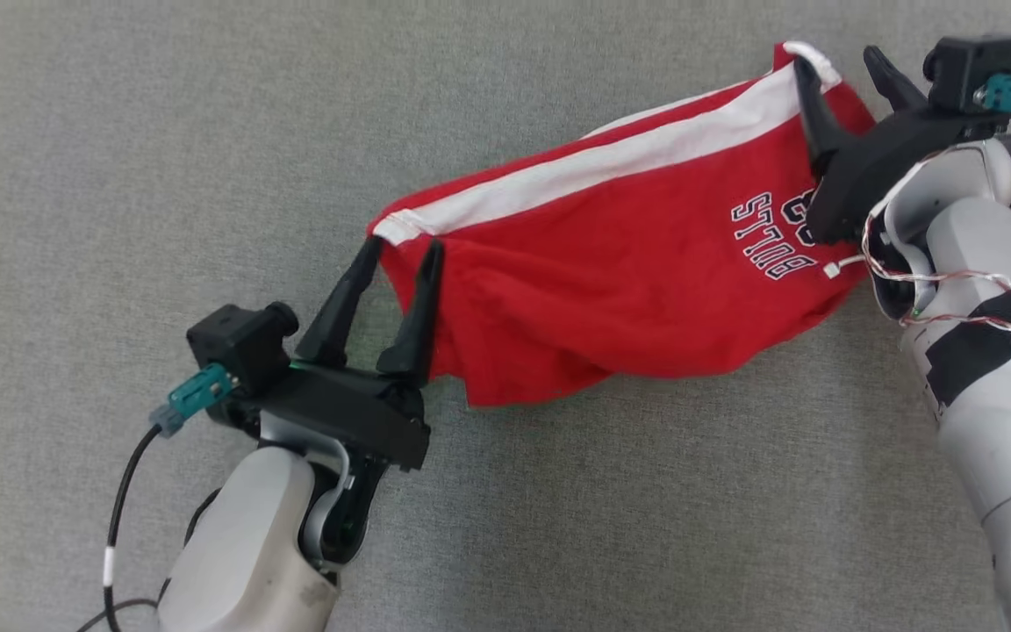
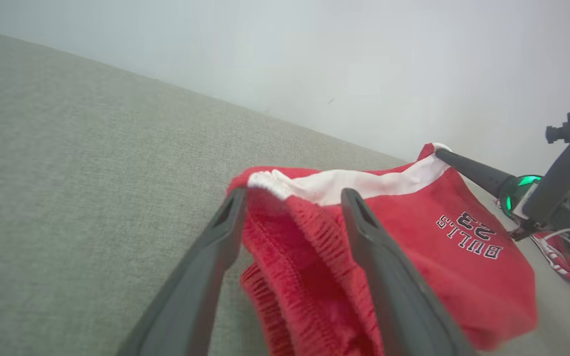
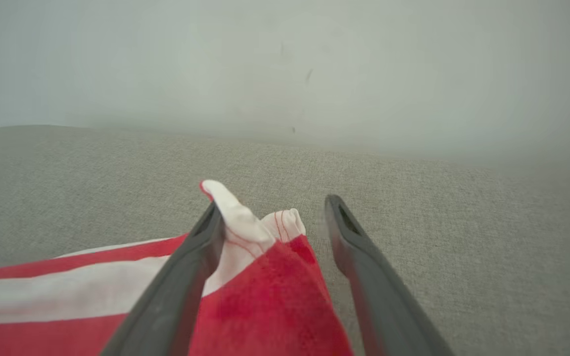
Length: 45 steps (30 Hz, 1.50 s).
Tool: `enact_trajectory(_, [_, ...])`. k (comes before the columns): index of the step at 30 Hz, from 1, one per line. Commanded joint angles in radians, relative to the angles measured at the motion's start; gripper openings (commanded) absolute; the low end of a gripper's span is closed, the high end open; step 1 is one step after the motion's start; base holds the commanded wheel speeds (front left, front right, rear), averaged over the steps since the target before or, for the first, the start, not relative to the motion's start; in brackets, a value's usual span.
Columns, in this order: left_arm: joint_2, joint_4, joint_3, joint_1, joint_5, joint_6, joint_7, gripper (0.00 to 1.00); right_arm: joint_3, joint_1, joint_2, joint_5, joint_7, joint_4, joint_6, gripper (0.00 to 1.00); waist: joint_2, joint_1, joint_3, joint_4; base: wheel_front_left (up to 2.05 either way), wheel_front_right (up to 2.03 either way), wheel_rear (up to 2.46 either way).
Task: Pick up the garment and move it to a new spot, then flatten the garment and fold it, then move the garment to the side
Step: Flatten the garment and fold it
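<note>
The garment (image 1: 628, 263) is a pair of red shorts with a white side stripe and "BULLS 23" lettering, stretched slantwise across the grey cloth surface. My left gripper (image 1: 403, 248) is at its lower-left end, jaws open, with the gathered waistband (image 2: 285, 222) lying loose between the fingers. At the garment's upper-right corner, my right gripper (image 1: 837, 63) also stands open. In the right wrist view the white corner (image 3: 238, 217) leans on one finger of the right gripper (image 3: 273, 205), and the other finger is apart from it. Nothing is pinched.
The grey fabric surface (image 1: 119, 175) spreads wide to the left and in front of the garment. A pale wall (image 3: 285, 64) rises behind its far edge. A dark finger (image 2: 473, 170) of my right gripper crosses the left wrist view at right.
</note>
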Motion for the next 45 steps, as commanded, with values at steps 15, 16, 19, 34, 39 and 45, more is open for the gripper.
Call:
enact_trajectory(15, [-0.009,-0.286,0.344,0.341,0.264,0.002,0.000,1.00,0.171,0.213,-0.127,0.216,-0.006,0.004,-0.003,1.00,-0.0002,-0.0002,-0.129,0.003,0.00,0.00,0.00])
enact_trajectory(16, [-0.010,-0.299,0.364,0.352,0.283,0.002,0.000,1.00,0.177,0.218,-0.128,0.224,-0.006,0.005,-0.003,1.00,-0.0002,-0.0002,-0.128,0.005,0.00,0.00,0.00])
enact_trajectory(19, [-0.015,-0.322,0.412,0.378,0.325,0.002,0.000,1.00,0.193,0.228,-0.131,0.247,0.002,0.021,-0.003,1.00,-0.0002,-0.0002,-0.120,0.014,0.00,0.00,0.00])
enact_trajectory(34, [-0.017,-0.342,0.438,0.428,0.330,0.007,0.000,1.00,0.261,0.256,-0.102,0.340,0.014,0.054,-0.003,0.00,-0.0002,-0.0002,-0.144,0.009,0.00,0.00,0.00])
enact_trajectory(39, [-0.017,-0.342,0.445,0.441,0.351,0.006,0.000,1.00,0.275,0.296,-0.133,0.387,-0.034,0.017,-0.003,0.00,-0.0002,-0.0002,-0.187,-0.034,0.00,0.00,0.00])
enact_trajectory(45, [-0.017,-0.350,0.454,0.472,0.373,0.004,0.000,1.00,0.275,0.422,-0.223,0.474,-0.095,-0.066,-0.003,0.00,-0.0002,-0.0002,-0.234,-0.097,0.00,0.00,0.00])
